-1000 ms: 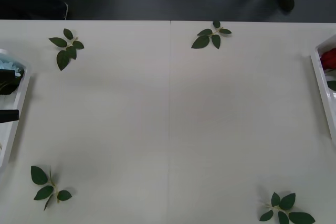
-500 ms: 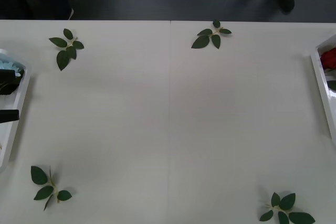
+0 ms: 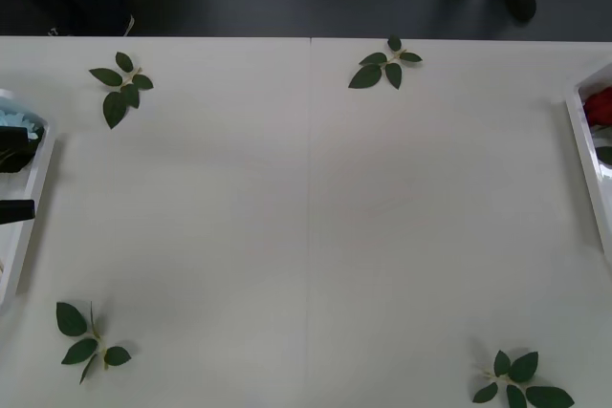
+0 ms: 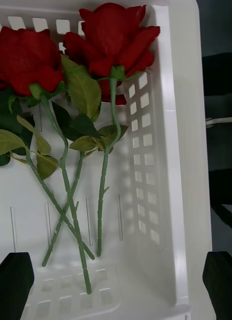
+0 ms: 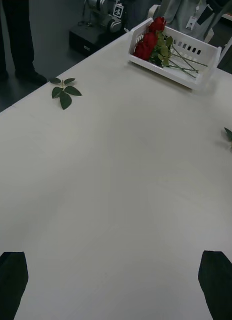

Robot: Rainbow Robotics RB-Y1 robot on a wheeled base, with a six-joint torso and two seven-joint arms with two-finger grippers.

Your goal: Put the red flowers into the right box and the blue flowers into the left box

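Stretching wide, the white bench (image 3: 306, 217) is carrying the left box (image 3: 27, 207) and the right box (image 4: 176, 150) at its opposite edges. The red flowers (image 4: 103, 45) are lying inside the right box; the blue flowers (image 3: 17, 121) are lying in the left one. The right claw (image 4: 116, 285) is hovering spread and empty over the roses. The left claw (image 5: 116, 285) is hanging agape, empty, above bare bench. Leaf sprigs (image 3: 122, 85) are lying scattered.
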